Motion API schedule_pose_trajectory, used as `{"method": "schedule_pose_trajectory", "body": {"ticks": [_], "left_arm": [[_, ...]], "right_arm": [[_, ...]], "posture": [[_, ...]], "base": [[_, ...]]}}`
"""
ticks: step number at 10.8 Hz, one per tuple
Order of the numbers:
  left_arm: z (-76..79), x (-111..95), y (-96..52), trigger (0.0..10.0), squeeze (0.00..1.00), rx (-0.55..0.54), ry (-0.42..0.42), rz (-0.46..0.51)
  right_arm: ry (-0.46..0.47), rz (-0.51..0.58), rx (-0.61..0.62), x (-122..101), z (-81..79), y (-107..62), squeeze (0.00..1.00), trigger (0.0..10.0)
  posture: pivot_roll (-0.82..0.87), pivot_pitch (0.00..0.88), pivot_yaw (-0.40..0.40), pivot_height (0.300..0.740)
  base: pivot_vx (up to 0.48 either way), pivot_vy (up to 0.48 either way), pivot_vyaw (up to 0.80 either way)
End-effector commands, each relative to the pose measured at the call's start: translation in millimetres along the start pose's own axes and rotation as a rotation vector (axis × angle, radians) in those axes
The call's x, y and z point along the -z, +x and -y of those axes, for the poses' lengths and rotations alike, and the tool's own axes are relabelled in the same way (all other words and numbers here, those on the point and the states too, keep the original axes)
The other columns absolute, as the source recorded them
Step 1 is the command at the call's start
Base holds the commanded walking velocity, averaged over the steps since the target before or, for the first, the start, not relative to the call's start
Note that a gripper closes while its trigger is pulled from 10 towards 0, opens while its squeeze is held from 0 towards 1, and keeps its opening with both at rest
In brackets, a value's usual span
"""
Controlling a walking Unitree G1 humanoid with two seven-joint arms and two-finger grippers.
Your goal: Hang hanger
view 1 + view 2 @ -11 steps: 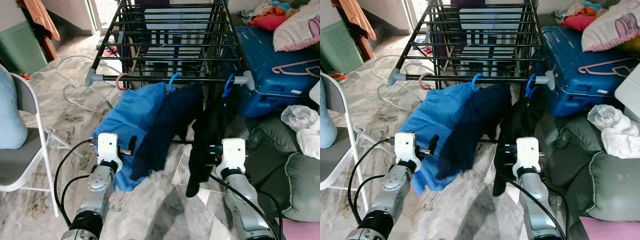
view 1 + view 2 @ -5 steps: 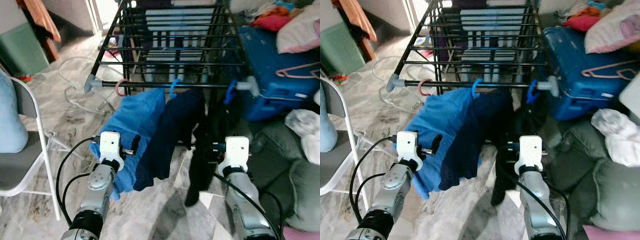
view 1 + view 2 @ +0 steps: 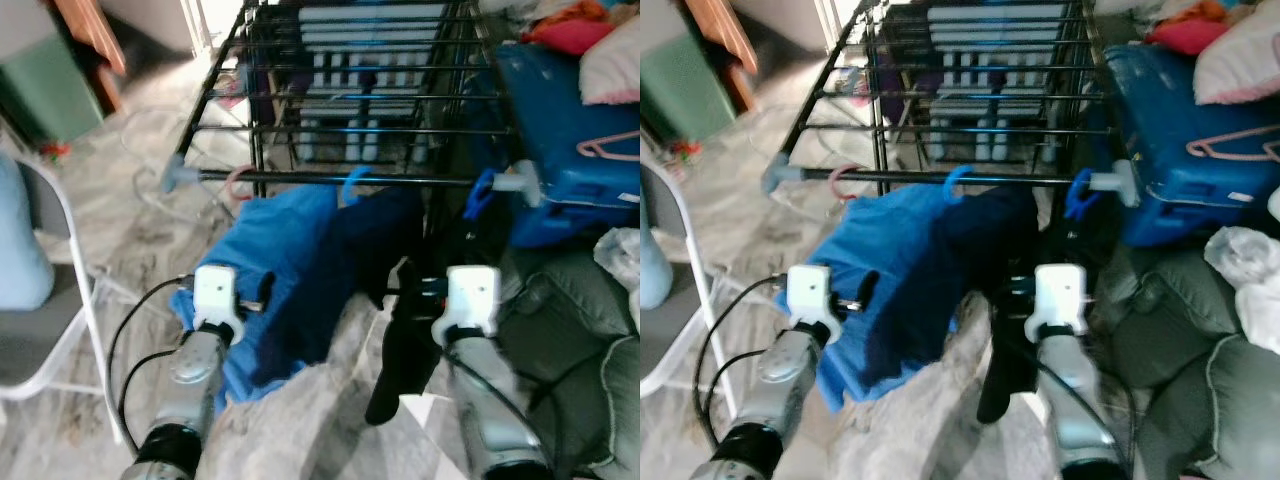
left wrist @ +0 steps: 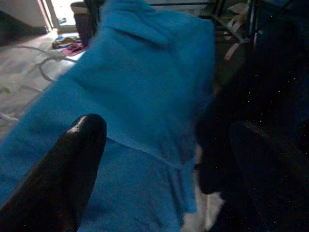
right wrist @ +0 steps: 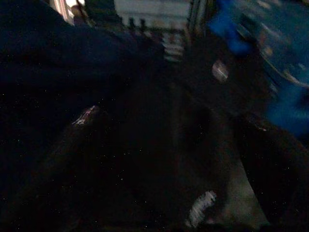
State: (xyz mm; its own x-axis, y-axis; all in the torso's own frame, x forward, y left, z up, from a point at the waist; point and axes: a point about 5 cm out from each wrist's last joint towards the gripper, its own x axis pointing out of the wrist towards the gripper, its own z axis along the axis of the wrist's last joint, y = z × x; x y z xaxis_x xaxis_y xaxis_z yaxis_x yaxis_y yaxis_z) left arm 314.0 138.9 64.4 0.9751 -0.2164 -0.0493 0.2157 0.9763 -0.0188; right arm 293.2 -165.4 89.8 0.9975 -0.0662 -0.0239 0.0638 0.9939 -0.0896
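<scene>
Left gripper (image 4: 159, 159) stood spread wide before the blue shirt (image 3: 265, 265), right gripper (image 3: 405, 290), fingers unreadable, faced the black garment (image 3: 400, 350), both hooked on the drying rack (image 3: 340, 180).

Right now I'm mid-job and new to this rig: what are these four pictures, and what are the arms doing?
You are looking through a walking humanoid robot's cameras. The two wide pictures come from the pair of eyes on its head, looking forward and down; they are blurred. The two dark close-ups come from cameras on each wrist, looking along that hand's black fingers.

Ahead stands a black drying rack. From its front bar hang three hooks, with a bright blue garment, a navy garment and a black garment. A blue suitcase lies to the right, with a pink hanger on it.

The left hand is open beside the blue cloth. The right hand is among the black cloth; its grip is too dark to judge.
</scene>
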Motion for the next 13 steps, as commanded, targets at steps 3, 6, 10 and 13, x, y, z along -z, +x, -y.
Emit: {"method": "schedule_pose_trajectory", "body": {"ticks": [3,6,10,13], "left_arm": [[-6.4,6,-5.6,10.0,0.0,-0.004,0.012,-0.033],[-7.1,6,-9.1,10.0,0.0,0.012,-0.01,-0.034],[-9.4,10,-15.2,10.0,0.0,0.002,-0.021,-0.045],[-1.6,8,-12.8,10.0,0.0,0.04,-0.006,-0.035]], "right_arm": [[0.021,-0.041,0.0,-8,-8.1,22.4,0.0,10.0],[0.05,-0.026,-0.028,-20,-20.7,35.8,0.0,10.0],[0.055,-0.063,-0.016,-5,-19.5,26.0,0.0,10.0],[0.047,-0.054,0.005,-6,-14.5,25.4,0.0,10.0]], "posture": [[-0.12,0.076,0.08,0.74],[-0.08,0.079,0.068,0.74],[-0.09,0.094,0.068,0.74],[-0.1,0.093,0.077,0.74]], "base": [[0.0,0.0,0.0],[0.0,0.0,0.0],[0.0,0.447,-0.56],[0.0,0.229,-0.39]]}}
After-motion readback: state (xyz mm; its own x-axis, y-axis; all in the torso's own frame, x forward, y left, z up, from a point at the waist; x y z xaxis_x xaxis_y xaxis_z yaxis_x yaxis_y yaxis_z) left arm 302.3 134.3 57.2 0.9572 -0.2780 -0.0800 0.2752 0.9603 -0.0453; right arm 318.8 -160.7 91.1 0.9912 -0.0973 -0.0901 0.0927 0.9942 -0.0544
